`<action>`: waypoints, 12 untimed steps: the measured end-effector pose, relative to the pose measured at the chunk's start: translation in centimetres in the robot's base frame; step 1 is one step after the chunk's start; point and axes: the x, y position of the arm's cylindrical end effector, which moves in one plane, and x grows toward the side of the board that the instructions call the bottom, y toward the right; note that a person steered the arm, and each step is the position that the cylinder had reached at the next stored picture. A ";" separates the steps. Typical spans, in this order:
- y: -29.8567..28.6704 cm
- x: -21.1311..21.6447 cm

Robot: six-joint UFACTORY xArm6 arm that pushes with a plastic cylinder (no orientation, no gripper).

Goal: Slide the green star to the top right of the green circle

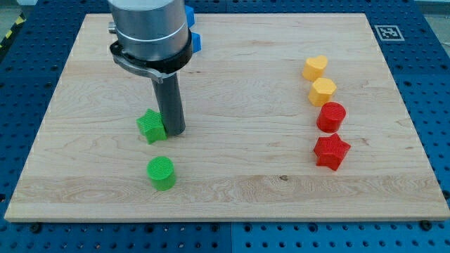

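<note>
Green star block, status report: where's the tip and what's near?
My tip against green star block's right side. Green circle block just below, apart. Red and yellow blocks far right, nothing in the way.

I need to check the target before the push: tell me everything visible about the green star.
The green star is a small bright green block with a ridged, plastic-looking surface and stubby points. It lies flat on the wooden board, left of centre, above the green circle and apart from it. My tip sits right against its right side, hiding that edge.
</note>
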 end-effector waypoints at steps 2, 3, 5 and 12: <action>2.9 -2.6; 1.0 -2.9; -4.0 -4.2; -6.4 -1.2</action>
